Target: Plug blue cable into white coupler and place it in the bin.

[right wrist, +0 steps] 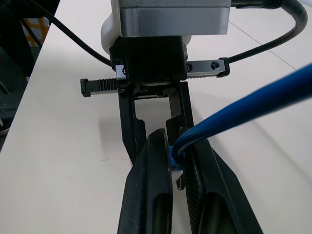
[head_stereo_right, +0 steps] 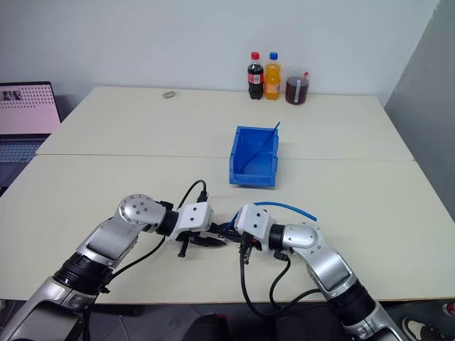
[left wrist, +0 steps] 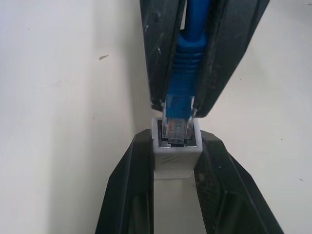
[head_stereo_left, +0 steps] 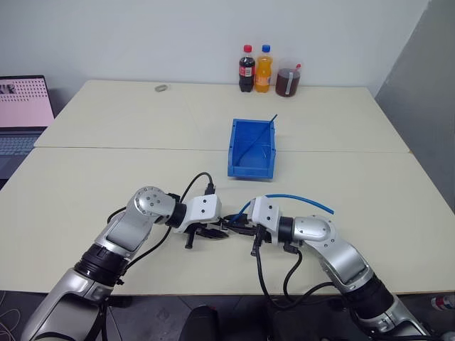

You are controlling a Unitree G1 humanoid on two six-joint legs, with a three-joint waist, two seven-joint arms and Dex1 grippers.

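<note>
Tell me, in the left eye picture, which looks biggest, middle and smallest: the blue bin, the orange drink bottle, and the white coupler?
1. The bin looks biggest.
2. The orange bottle comes next, though it stands farther back, which shrinks it.
3. The white coupler, pinched in the left gripper, is far the smallest, barely visible there.

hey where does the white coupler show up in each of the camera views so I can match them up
Left eye view: hidden between the two hands' fingertips.
Right eye view: likewise hidden there.
Left wrist view: the white coupler sits centre, clamped in the left hand.
Right wrist view: hidden behind the fingers.
Shared landmark: the blue cable, held by the right hand, its plug entering the coupler.
</note>
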